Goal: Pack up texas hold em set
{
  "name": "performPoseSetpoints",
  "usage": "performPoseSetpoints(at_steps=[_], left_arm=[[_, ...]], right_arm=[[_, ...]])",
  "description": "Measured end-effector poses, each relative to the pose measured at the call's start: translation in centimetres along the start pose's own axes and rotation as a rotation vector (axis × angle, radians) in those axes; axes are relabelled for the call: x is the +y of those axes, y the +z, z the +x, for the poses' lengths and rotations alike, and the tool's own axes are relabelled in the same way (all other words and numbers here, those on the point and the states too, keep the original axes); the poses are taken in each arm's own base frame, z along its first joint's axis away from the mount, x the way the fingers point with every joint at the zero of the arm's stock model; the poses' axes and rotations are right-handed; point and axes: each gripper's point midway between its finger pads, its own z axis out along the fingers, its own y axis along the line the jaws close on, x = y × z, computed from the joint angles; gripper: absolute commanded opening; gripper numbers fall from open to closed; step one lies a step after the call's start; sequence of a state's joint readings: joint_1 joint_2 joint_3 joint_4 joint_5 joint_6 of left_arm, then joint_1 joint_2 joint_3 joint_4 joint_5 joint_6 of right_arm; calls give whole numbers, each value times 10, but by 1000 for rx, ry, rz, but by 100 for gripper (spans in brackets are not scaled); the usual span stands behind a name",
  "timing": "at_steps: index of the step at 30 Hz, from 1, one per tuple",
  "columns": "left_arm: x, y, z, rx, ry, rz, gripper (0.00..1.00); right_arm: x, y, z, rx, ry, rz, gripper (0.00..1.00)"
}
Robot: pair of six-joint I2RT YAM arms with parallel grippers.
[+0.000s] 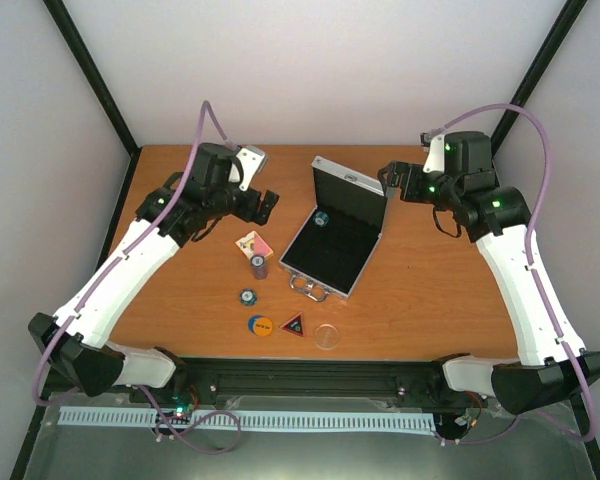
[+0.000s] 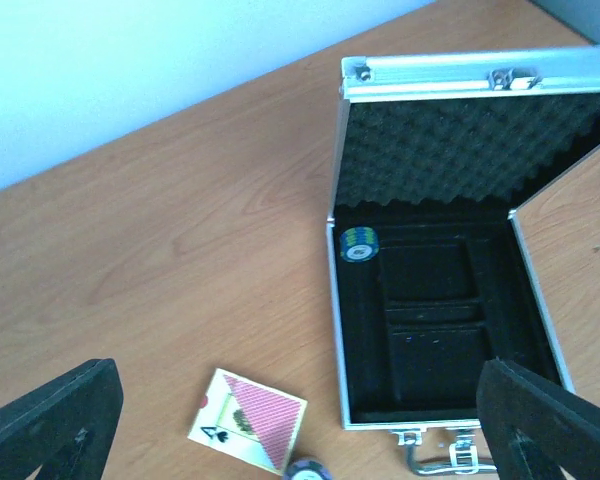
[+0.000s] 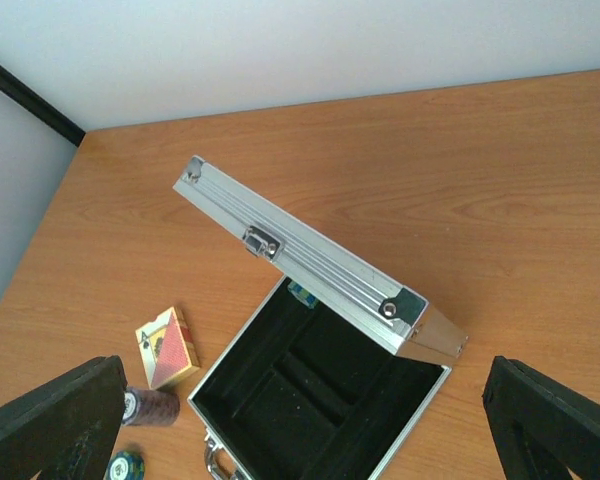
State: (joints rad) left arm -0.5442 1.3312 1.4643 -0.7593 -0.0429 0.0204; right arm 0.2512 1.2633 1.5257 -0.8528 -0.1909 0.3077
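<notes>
Closest to us, the clear disc, black-red triangle and orange disc lie in a row, at 6 to 7 o'clock from the open case. One stack of chips sits inside it. The card pack lies at 9 o'clock. The left gripper at 10 and the right gripper at 2 are spread wide, holding nothing.

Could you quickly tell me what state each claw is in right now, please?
Left claw: open, holding nothing.
Right claw: open, holding nothing.
</notes>
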Motion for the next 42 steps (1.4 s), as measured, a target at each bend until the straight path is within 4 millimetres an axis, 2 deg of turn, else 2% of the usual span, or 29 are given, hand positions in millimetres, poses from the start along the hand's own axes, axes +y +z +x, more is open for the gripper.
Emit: performPoseSetpoints(at_steps=[6, 10, 11, 15, 16, 17, 19, 20, 26, 29, 32, 35, 42], left_arm=[[-4, -15, -1, 56, -150, 29, 100], [-2, -21, 16, 136, -261, 9, 98], [-1, -22, 21, 157, -284, -1, 96], [9, -26, 43, 236, -370, -84, 74], [11, -27, 46, 244, -387, -101, 72], [13, -29, 48, 250, -415, -114, 72], [12, -30, 49, 248, -439, -110, 83], [10, -31, 50, 248, -453, -101, 85], [-1, -45, 58, 243, -508, -36, 81], [-4, -53, 68, 254, -540, -22, 79], [-11, -55, 91, 308, -573, -5, 73], [-19, -54, 126, 398, -611, 6, 69], [-31, -47, 184, 559, -676, 5, 68]], right_arm=[[1, -5, 5, 28, -7, 1, 100], [2, -10, 5, 48, -13, 3, 100], [3, -10, 5, 54, -14, 2, 100], [3, -12, 12, 89, -17, 3, 100], [3, -12, 16, 102, -19, 5, 100], [2, -12, 18, 110, -21, 6, 100], [2, -12, 23, 129, -26, 11, 100], [1, -12, 25, 137, -28, 13, 100], [5, -13, 33, 164, -45, 16, 100], [13, -13, 39, 188, -65, 7, 100], [24, -12, 44, 207, -94, -6, 100], [37, -12, 48, 222, -131, -11, 100], [81, -7, 52, 246, -236, -39, 100]])
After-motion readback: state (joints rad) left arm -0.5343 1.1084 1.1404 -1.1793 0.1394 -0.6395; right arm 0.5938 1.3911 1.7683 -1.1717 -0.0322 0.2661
